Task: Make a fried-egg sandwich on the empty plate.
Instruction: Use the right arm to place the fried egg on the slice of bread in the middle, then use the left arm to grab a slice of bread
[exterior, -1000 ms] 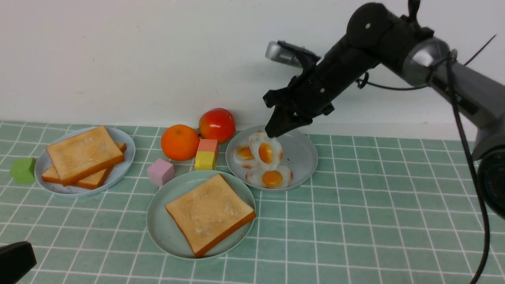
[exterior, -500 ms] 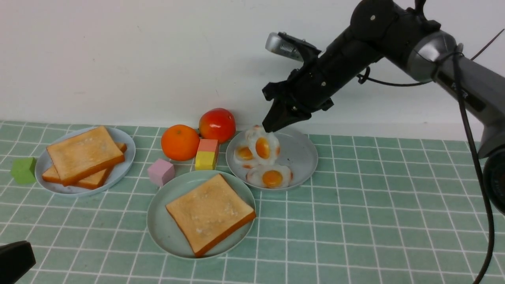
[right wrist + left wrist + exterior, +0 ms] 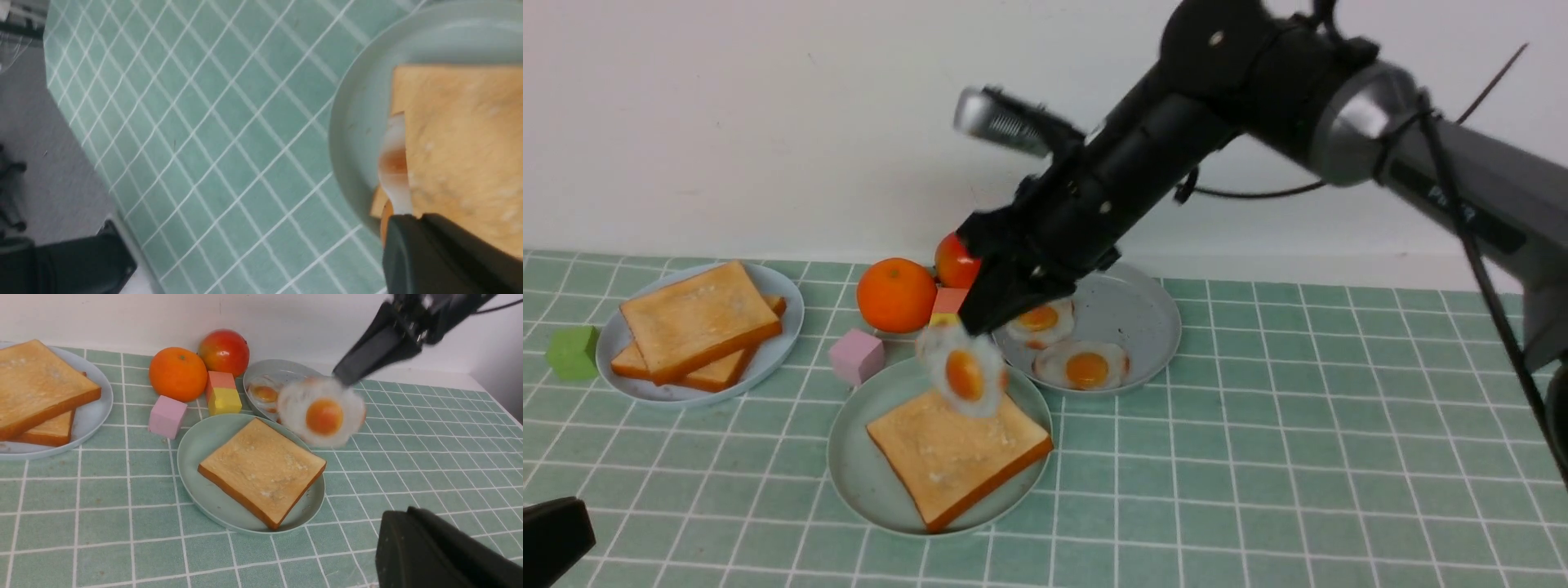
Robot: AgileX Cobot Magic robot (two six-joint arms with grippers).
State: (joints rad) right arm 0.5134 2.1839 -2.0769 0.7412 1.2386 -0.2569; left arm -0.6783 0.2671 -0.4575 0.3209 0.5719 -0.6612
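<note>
My right gripper (image 3: 980, 322) is shut on a fried egg (image 3: 964, 374), which hangs from its rim just above the far edge of the toast slice (image 3: 956, 441) on the mint-green plate (image 3: 854, 461). The egg also shows blurred in the left wrist view (image 3: 325, 416) and edge-on in the right wrist view (image 3: 394, 171), over the toast (image 3: 466, 147). Two more toast slices (image 3: 694, 318) are stacked on the pale blue plate (image 3: 784, 298) at the left. My left gripper (image 3: 388, 535) is shut and empty, low at the near left (image 3: 551, 539).
Two more eggs (image 3: 1062, 347) lie on the grey-blue speckled plate (image 3: 1143, 314). An orange (image 3: 896, 294), a red apple (image 3: 952, 261), a pink cube (image 3: 855, 356), a pink-yellow block (image 3: 949, 306) and a green cube (image 3: 570, 351) stand around the plates. A white wall is behind.
My right gripper has carried the egg off the speckled plate, left and towards me, to above the toast on the mint-green plate. The left gripper has not moved.
</note>
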